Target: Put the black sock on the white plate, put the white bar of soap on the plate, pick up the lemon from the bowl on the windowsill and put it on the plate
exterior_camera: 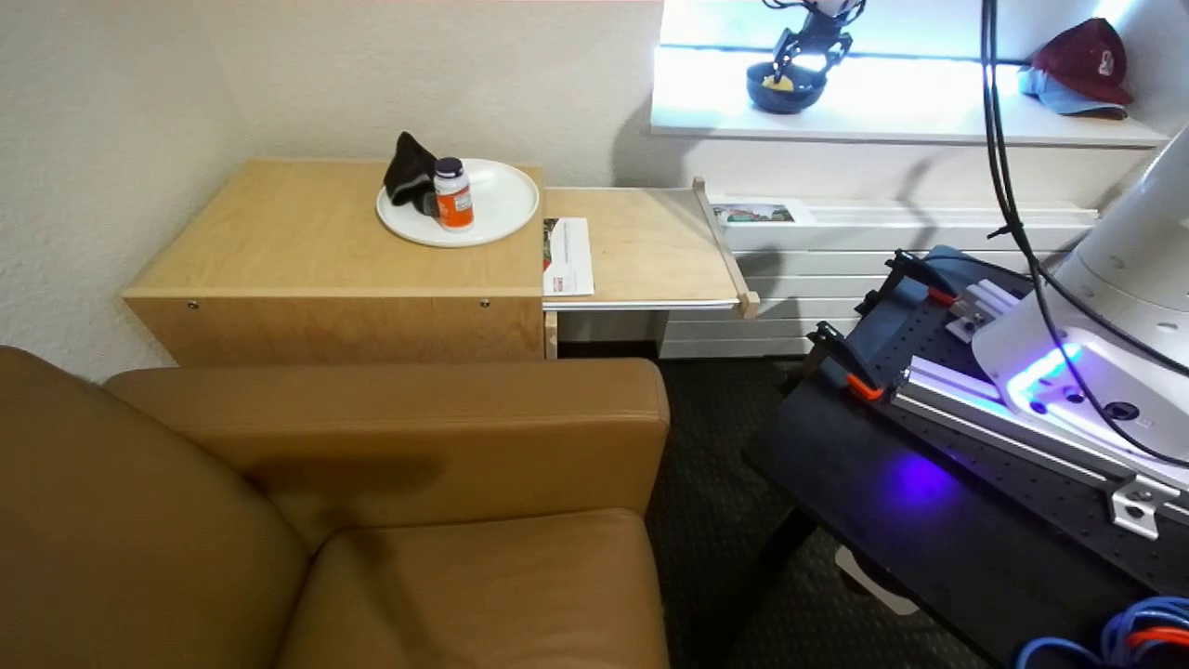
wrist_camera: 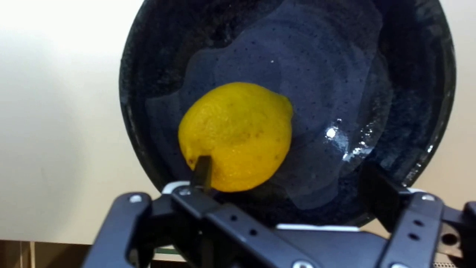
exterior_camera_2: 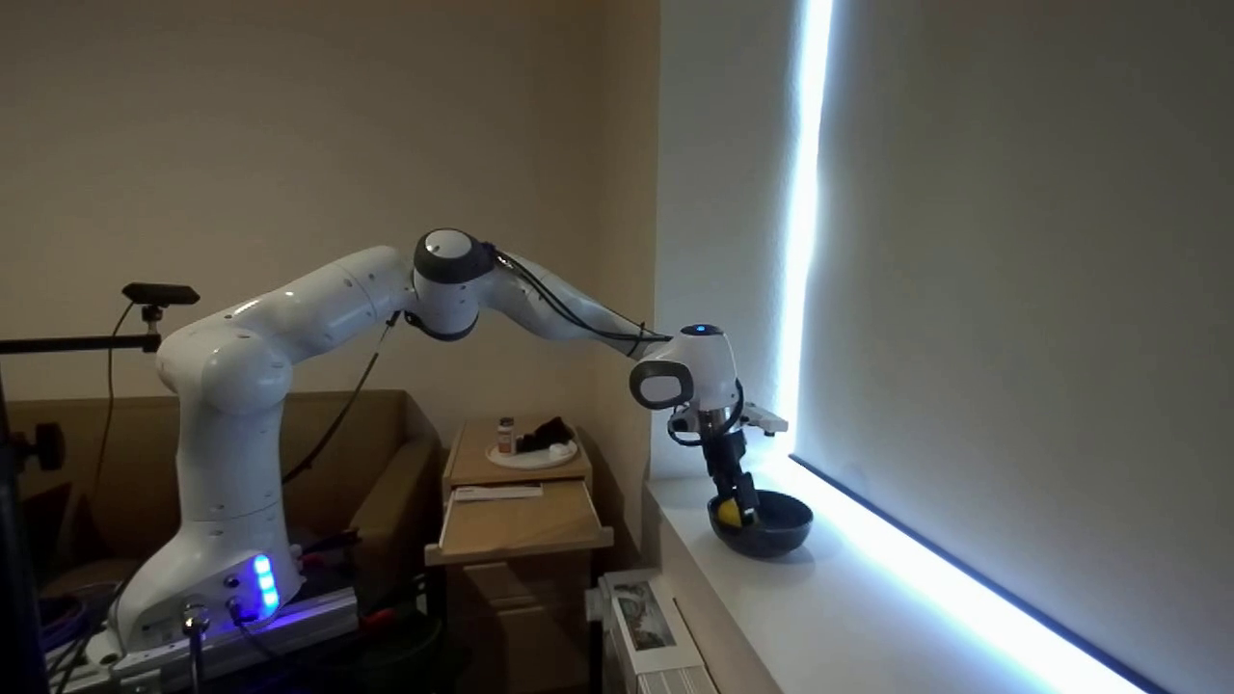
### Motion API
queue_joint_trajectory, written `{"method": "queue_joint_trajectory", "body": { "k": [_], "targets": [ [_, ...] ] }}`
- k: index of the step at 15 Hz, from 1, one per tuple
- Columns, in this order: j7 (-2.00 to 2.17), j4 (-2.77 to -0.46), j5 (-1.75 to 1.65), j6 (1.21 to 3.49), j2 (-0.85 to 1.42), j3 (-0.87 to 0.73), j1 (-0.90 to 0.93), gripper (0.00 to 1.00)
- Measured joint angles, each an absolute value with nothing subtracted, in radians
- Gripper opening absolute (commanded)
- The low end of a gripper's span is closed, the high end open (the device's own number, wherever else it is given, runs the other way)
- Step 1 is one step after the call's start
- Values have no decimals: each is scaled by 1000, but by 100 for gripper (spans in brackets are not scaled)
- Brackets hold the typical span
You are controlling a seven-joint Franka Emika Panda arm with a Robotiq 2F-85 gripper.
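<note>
Black two-fingered gripper (wrist_camera: 286,165), empty jaws wide apart, presumably to straddle the rounded yellow lemon (wrist_camera: 238,130); the round, glazed dark-blue bowl (wrist_camera: 308,63) holding it on the white windowsill (exterior_camera_2: 819,617) likely limits rolling.

- Sitting corner of a home or an office lounge; which, the views leave unsettled.
- Brown leather-look sofa (exterior_camera: 418,483) on dark carpet (exterior_camera: 711,437).
- Wooden cabinet (exterior_camera: 297,242) with a pull-out shelf (exterior_camera: 641,242).
- White windowsill (exterior_camera: 910,107), bearing a maroon cap (exterior_camera: 1082,60), above a radiator (exterior_camera: 827,265); window blind (exterior_camera_2: 1012,270).
- Lab-like touch: robot arm (exterior_camera_2: 236,453) based on metal rails (exterior_camera: 1012,437).
</note>
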State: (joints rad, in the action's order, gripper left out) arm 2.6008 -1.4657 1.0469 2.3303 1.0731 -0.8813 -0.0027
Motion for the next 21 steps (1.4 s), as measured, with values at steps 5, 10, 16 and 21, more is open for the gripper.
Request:
{"method": "queue_joint_trajectory", "body": {
  "k": [5, 10, 16, 21],
  "targets": [
    [2600, -1453, 1032, 2318, 1055, -839, -29, 100],
    [2601, -1433, 1042, 2321, 1050, -788, -66, 100],
    [2601, -1422, 1044, 2322, 1049, -787, -57, 46],
    [2601, -1413, 1046, 2327, 1048, -789, -51, 30]
  ]
}}
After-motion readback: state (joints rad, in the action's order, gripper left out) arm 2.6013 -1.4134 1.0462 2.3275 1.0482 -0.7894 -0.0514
